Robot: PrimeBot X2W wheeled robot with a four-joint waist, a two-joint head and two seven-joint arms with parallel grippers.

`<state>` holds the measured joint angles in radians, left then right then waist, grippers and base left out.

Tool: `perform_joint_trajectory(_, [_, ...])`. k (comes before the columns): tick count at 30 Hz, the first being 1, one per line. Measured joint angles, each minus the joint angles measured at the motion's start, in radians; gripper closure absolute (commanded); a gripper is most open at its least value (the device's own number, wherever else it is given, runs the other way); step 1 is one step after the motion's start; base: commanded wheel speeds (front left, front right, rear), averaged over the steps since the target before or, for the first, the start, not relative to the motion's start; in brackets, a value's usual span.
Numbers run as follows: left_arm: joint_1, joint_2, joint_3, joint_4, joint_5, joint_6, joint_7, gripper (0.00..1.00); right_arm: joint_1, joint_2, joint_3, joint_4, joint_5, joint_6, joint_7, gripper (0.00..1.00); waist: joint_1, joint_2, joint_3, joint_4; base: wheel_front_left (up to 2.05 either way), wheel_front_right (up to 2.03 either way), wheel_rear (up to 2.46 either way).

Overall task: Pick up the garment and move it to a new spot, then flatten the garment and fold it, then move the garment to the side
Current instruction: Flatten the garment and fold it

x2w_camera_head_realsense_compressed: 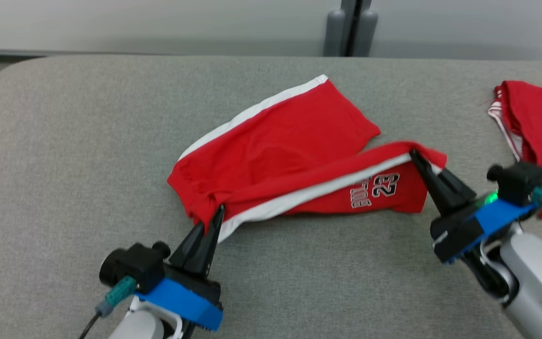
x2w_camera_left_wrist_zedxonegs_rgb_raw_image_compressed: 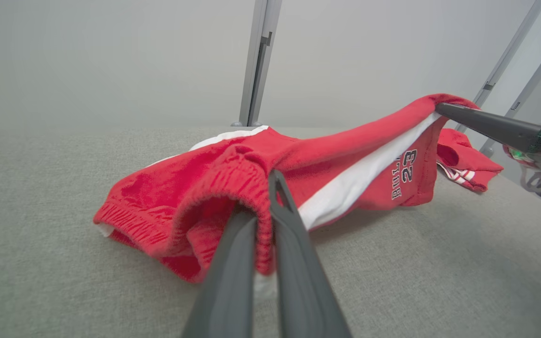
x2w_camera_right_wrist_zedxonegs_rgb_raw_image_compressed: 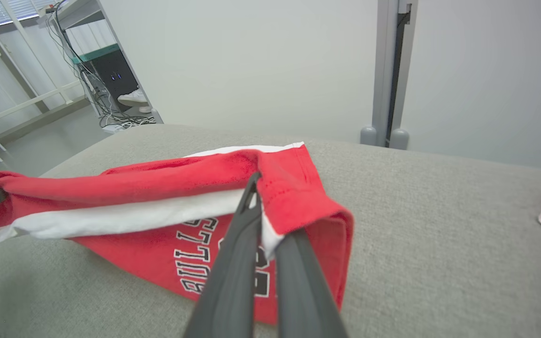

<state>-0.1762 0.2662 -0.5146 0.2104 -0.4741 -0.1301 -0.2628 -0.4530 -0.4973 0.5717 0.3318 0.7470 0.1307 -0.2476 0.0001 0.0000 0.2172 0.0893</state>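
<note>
Head view: red knit shorts (x2w_camera_head_realsense_compressed: 275,146) with a white side stripe (x2w_camera_head_realsense_compressed: 299,195) lie rumpled on the grey woven desk (x2w_camera_head_realsense_compressed: 64,165), left gripper (x2w_camera_head_realsense_compressed: 218,209) clamped on the ribbed waistband (x2w_camera_left_wrist_zedxonegs_rgb_raw_image_compressed: 233,188), right gripper (x2w_camera_head_realsense_compressed: 414,155) clamped on the stitched hem (x2w_camera_right_wrist_zedxonegs_rgb_raw_image_compressed: 298,188).

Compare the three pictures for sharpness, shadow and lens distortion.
Head view: even light, faint shadow under the red shorts. Left wrist view: wide-angle lens tilts the right-hand frame posts. Right wrist view: lettering crisp, the right gripper near the lens soft.

The garment (x2w_camera_head_realsense_compressed: 280,150) lies midway on the table (x2w_camera_head_realsense_compressed: 64,165) — a second garment (x2w_camera_head_realsense_compressed: 539,117) well to its right, a post (x2w_camera_head_realsense_compressed: 351,28) behind.
</note>
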Motion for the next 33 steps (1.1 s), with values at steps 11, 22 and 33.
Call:
perform_joint_trajectory(11, [-0.231,-0.059,0.028,0.076,-0.03,0.0,0.0,1.0,-0.424,0.007,0.151,0.243,0.038,0.0,0.063,1.0,0.0001,0.0002,0.145,0.075,0.0,0.0,0.0])
perform_joint_trajectory(22, [-0.355,-0.106,0.044,0.143,-0.05,0.0,0.0,1.0,-0.7,0.065,0.3,0.481,0.105,0.0,0.106,1.0,0.0001,0.0003,0.255,0.139,0.0,0.0,0.0])
perform_joint_trajectory(33, [-0.41,-0.14,0.038,0.211,-0.044,0.0,0.0,0.26,-0.808,0.115,0.41,0.655,0.145,0.0,0.093,0.0,0.0,0.0003,0.304,0.165,0.0,0.0,0.0])
